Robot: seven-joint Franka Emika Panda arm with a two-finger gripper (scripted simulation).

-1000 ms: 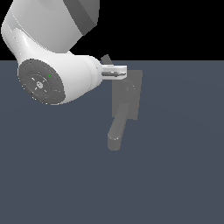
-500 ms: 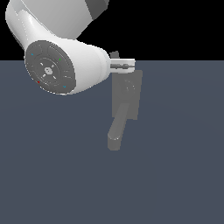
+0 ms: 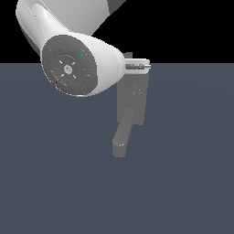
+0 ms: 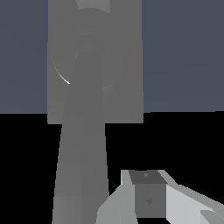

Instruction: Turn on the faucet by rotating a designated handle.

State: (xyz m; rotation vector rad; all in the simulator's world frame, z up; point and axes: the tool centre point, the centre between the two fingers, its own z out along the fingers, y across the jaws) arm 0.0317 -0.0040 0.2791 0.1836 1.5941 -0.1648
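In the wrist view the handle [image 4: 83, 144] is seen as a long bar running straight away from the tool [image 4: 148, 199] to the hub on the faucet [image 4: 122, 61] plate, just beside one finger; nothing appears held, but the tool's opening cannot be told.

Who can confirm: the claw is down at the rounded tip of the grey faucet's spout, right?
Not right. The exterior view shows the claw up at the top edge of the grey faucet, not at the rounded tip. The spout stands bare and apart from it.
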